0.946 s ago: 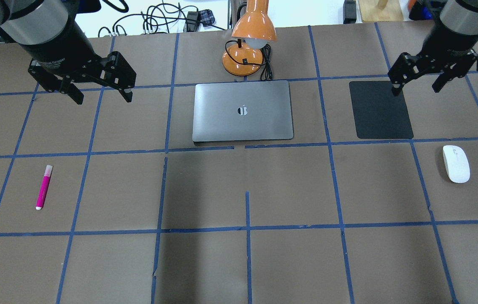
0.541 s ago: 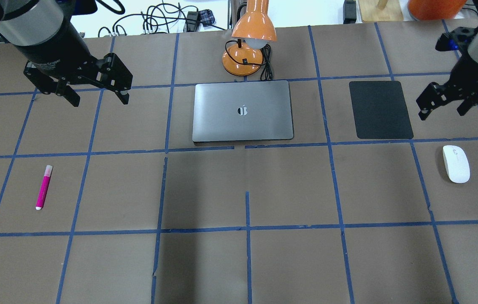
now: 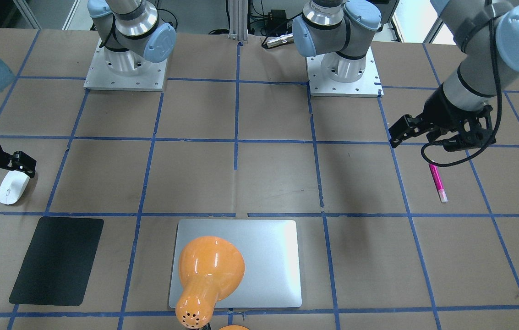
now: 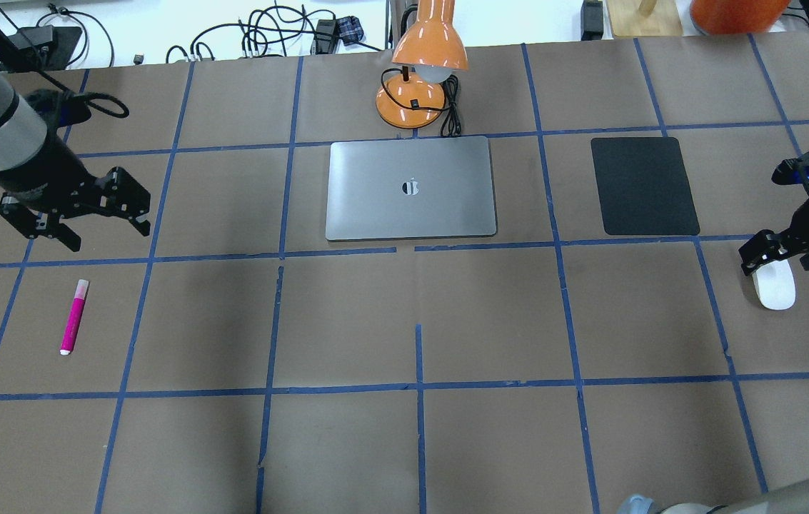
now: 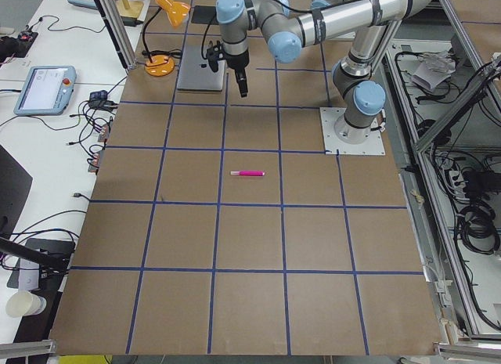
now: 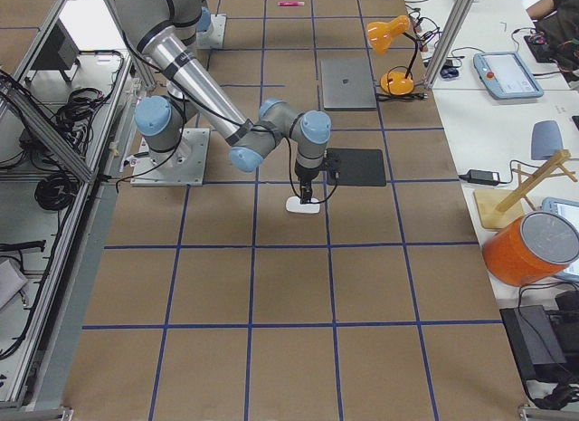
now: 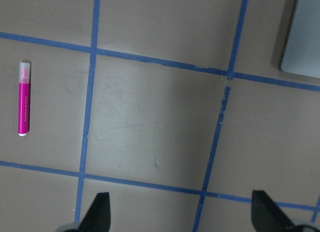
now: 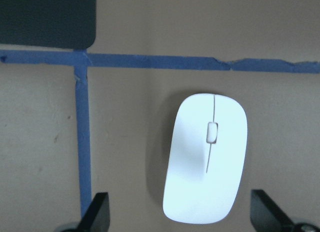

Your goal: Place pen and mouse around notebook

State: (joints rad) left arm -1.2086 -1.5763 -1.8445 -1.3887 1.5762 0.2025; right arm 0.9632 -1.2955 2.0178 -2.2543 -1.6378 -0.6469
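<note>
Closer now, right claw point(image 4: 779, 258) hangs spread over mouse point(image 4: 775, 291), left claw point(image 4: 108, 235) spread short of pen point(image 4: 74, 316); reaching step, next lower and grip.

An orange desk lamp point(image 4: 430, 43) stands at top centre of the brown table point(image 4: 490, 321), taped in a blue grid; a black mat point(image 4: 644, 185) lies upper right.

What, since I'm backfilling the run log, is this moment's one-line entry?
left gripper: open, above table, short of pen | right gripper: open, over mouse | pen, mouse: on table, apart from notebook
</note>
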